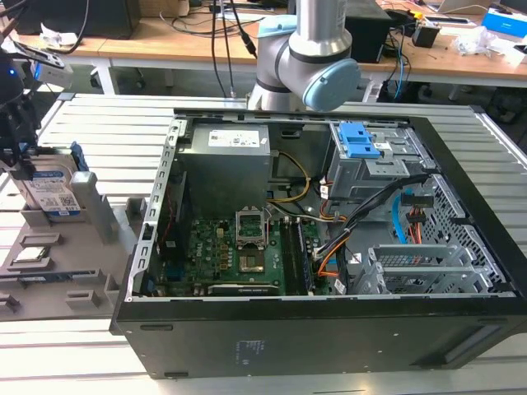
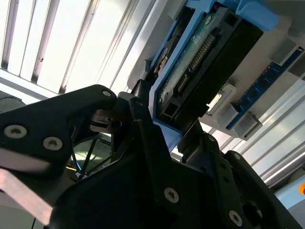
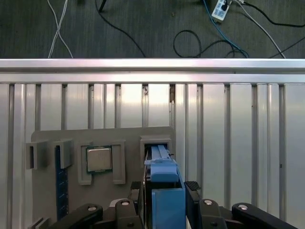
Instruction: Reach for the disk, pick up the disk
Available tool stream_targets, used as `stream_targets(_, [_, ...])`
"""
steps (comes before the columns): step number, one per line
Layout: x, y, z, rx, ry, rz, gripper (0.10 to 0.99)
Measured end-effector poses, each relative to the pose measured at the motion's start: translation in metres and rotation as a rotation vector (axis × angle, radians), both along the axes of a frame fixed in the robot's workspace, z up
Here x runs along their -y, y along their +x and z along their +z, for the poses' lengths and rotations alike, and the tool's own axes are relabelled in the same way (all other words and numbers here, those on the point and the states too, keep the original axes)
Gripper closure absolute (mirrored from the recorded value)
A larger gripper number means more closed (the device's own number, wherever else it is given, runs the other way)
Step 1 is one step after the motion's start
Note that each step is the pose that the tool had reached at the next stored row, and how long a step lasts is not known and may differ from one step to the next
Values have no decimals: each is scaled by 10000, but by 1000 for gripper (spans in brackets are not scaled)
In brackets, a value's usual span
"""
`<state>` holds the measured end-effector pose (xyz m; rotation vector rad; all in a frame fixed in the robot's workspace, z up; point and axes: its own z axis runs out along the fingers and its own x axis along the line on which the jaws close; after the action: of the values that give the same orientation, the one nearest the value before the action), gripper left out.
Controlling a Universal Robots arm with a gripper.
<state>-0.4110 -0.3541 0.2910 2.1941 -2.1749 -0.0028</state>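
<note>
Since the claw (image 3: 165, 187) straddles the disk (image 1: 49, 196), a finger on each side in the first wrist view, the reach reads as done and the pick-up is still to come. Disk stands on edge in the grey holder (image 1: 99, 271) on the bench (image 1: 107, 132), not yet lifted. Judgement: clearing the slot calls for a straight pull, no tilt.

My arm (image 1: 306, 37) is a silver-grey tube with pale blue caps (image 1: 333, 82) on its rounded joints. My hand (image 2: 164, 121) is matte black, built from angular linkage plates studded with round silver screws (image 2: 171, 194), with a bare metal bar (image 2: 21, 191) alongside.
</note>
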Motion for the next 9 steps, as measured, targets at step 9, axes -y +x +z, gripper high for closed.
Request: stream_targets(9, [0, 0, 0, 0, -15, 0, 722])
